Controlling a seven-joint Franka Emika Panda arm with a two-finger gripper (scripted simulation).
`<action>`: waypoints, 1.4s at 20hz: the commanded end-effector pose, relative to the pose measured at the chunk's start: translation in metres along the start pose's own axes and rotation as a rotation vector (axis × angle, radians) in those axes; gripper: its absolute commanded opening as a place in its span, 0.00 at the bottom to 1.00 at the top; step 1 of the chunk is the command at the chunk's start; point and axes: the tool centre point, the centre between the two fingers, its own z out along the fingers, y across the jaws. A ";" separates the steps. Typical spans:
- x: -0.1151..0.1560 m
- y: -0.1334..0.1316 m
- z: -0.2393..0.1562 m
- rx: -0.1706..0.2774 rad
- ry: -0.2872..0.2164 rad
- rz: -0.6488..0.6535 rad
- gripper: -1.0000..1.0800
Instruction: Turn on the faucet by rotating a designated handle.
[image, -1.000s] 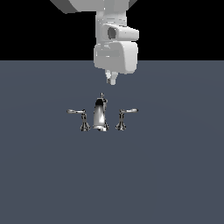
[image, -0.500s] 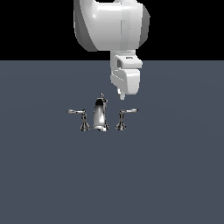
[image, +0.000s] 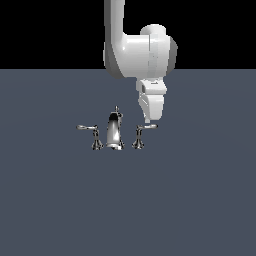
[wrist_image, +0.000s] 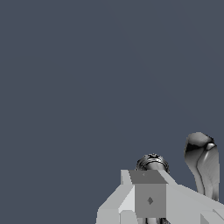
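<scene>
The faucet (image: 114, 131) stands on a plain dark grey surface (image: 190, 200), its curved spout in the middle with a low lever on either side. The handle (image: 142, 132) meant for turning is the one on the exterior view's right of the spout, its thin arm shiny silver and pointing away from the spout. The gripper (image: 148, 121) hangs just above that arm's outer end, with the white arm link rising behind it; whether it touches the lever cannot be told from this angle. The wrist view shows only the pale blocky underside of the gripper (wrist_image: 148, 199) over the handle's round pedestal, with the spout beside it, so whether the fingers are spread or closed cannot be told. By these pictures the task seems at the approach stage: the tool is lined up near the lever, the lever appears unturned, and the pushing or rotating itself looks left to do. No brand, label or writing can be read anywhere in either view.
</scene>
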 end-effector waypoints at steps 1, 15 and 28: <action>0.006 -0.003 0.006 0.000 -0.001 0.026 0.00; 0.016 0.011 0.011 -0.001 -0.002 0.045 0.00; 0.016 0.038 0.011 0.008 -0.004 0.036 0.00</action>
